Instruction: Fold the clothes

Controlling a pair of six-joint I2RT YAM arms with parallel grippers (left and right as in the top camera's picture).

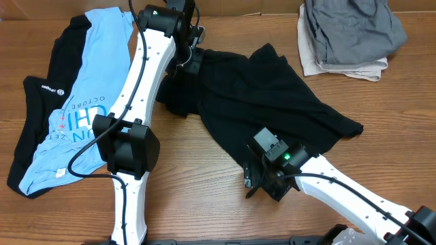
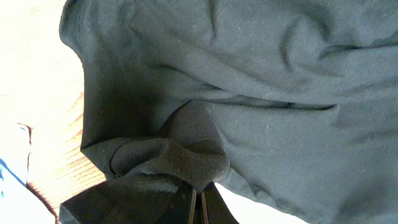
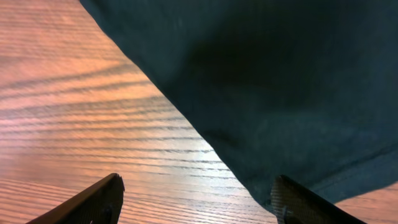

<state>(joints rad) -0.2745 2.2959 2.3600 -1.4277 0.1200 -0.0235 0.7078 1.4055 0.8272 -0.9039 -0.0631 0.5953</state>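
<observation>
Wood-grain table (image 1: 204, 211) with a black shirt (image 1: 272, 95) spread crumpled across its middle, one gripper pinching it and the other standing wide.

The left gripper (image 1: 189, 60) is clamped on a bunched corner of the black shirt at its far left edge. In the left wrist view the soft matte knit gathers into a rounded fold right at the closed fingertips (image 2: 194, 208), with loose creases fanning away. The right gripper (image 1: 255, 182) is released, its dark fingers (image 3: 93, 202) spread above bare streaked wood at the shirt's near edge, where a stitched hem runs diagonally toward the right-hand finger. At the table's left lies a light-blue tee (image 1: 88, 88) with red and white print, flat on top of a black garment (image 1: 37, 102) bearing a small white logo. A grey pile (image 1: 347, 30) of folded cloth sits in the far right corner.
</observation>
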